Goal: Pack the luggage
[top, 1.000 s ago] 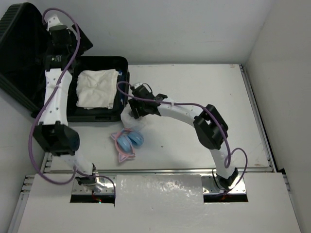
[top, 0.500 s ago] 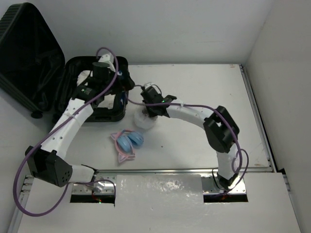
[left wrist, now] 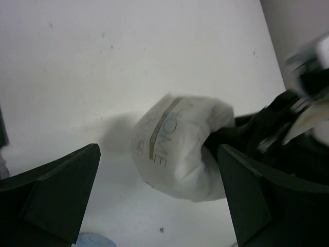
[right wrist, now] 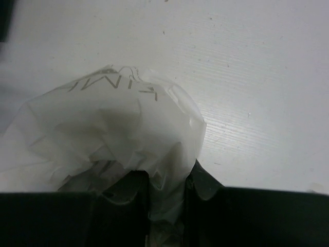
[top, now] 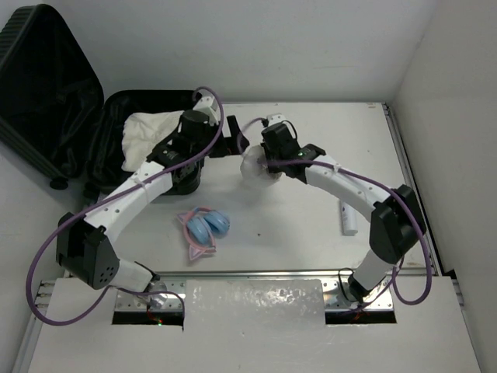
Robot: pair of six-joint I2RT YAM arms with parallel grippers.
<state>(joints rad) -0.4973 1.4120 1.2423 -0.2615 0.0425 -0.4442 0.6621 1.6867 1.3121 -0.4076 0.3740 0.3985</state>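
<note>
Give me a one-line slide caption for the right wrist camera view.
Right gripper shut on a crumpled translucent white plastic bag with grey lettering, white tabletop behind it.

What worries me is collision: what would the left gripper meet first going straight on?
Probably the white plastic bag the right gripper holds, dead ahead of the left gripper; depth is unclear.

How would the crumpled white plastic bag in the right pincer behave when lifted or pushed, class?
Probably floppy: the crumpled translucent white plastic bag creases and bunches where the right pincer pinches it. Likely light for its size: it bulges out from that one pinch. Unlikely to roll far, being soft and irregular.
</note>
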